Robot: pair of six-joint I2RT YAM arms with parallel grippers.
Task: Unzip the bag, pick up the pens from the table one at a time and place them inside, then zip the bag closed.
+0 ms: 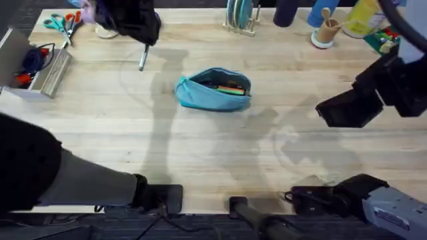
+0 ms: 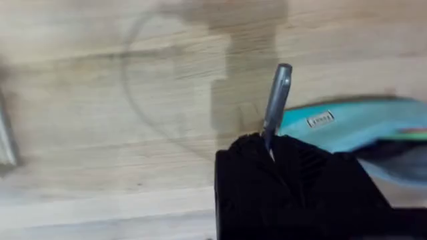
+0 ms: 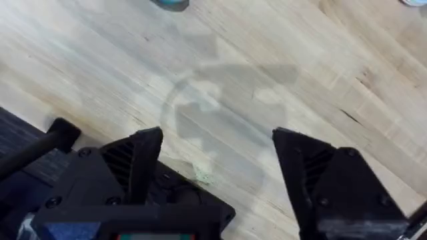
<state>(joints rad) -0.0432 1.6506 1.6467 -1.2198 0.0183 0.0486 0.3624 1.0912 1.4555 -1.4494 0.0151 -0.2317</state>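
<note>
One pen, the dark grey one [image 2: 275, 100], is clamped in the left tool [image 2: 267, 143], with most of its barrel projecting beyond the fingers; in the overhead view it hangs above the table [image 1: 200, 153] just left of the bag [image 1: 213, 90]. The bag lies near the table's centre with its zipper open, and an orange pen [image 1: 230, 89] and a green one are visible inside. The right tool [image 3: 217, 167] hovers with its fingers spread apart, holding nothing. The pen is judged light, stiff and smooth, so it may pivot in a grip near one end. The bag is soft fabric and likely to shift; hold its body while working the zipper pull.
</note>
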